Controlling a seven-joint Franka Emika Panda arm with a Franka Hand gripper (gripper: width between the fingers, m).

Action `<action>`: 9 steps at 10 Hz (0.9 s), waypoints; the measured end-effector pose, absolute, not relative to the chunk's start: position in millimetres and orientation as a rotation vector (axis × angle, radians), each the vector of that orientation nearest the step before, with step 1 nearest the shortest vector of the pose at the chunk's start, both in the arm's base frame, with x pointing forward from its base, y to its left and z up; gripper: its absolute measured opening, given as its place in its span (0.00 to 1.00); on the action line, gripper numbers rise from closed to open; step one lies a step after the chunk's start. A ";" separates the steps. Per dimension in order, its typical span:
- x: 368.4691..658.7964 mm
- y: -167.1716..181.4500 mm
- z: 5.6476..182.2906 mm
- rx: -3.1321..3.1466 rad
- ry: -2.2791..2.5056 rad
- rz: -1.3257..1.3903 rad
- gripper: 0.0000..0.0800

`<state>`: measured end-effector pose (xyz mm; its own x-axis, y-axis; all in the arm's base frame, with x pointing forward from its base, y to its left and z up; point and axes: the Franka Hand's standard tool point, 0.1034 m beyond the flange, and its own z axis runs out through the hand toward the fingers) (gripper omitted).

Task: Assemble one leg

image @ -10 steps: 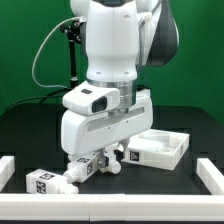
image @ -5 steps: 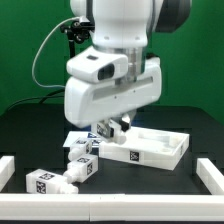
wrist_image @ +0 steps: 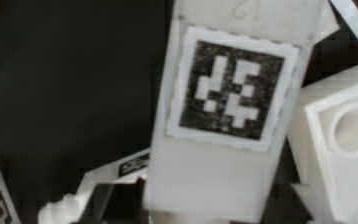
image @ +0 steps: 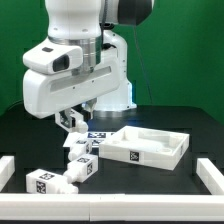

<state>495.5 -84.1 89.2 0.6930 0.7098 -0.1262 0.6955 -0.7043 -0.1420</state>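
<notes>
Black tabletop is bearing a white panel; claw is clamping one tagged leg, holding it aloft.

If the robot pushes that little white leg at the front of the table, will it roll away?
Probably not far: the leg has a blocky, flat-sided end that should stop it rolling. It looks like hard plastic, so likely stiff and light. Its smooth surface may slide easily on the black table.
</notes>
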 end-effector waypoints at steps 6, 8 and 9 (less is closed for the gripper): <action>478.5 -124.9 76.7 -2.847 -1.115 0.236 0.36; 454.4 -162.7 49.4 -2.865 -1.015 0.244 0.36; 449.7 -167.6 41.2 -2.865 -0.993 0.258 0.36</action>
